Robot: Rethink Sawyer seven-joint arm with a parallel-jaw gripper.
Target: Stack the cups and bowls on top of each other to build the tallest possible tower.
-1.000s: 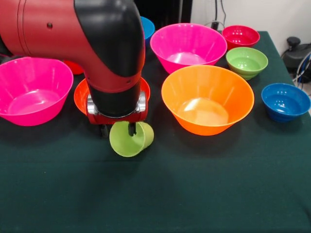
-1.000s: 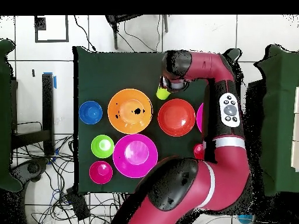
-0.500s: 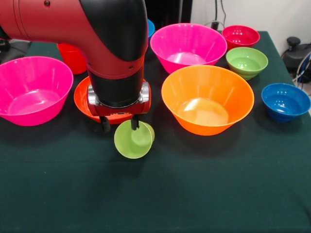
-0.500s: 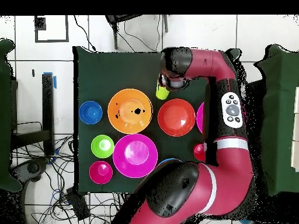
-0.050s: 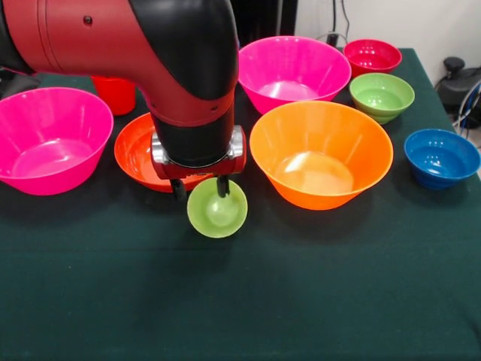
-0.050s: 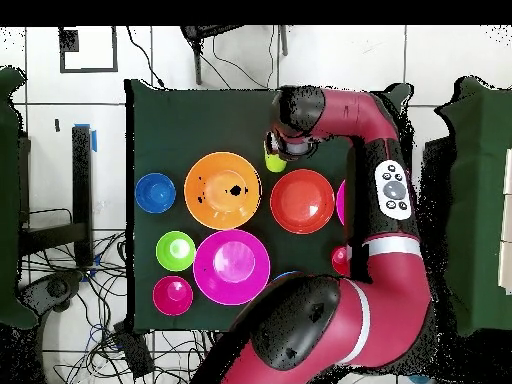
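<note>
At center frame, the end effector [image 5: 201, 188] is open at one lime cup [image 5: 217, 210]; one red cup [image 5: 115, 92] sits upper left among seven visible bowls on the desk [image 5: 316, 293].

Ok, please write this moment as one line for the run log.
pincer: open at green cup | cup: tipped, mouth facing camera | position: between red-orange bowl and orange bowl | tower: not started

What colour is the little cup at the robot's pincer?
Lime green; the smooth plastic cup at the open pincer shows best in the front view.
</note>
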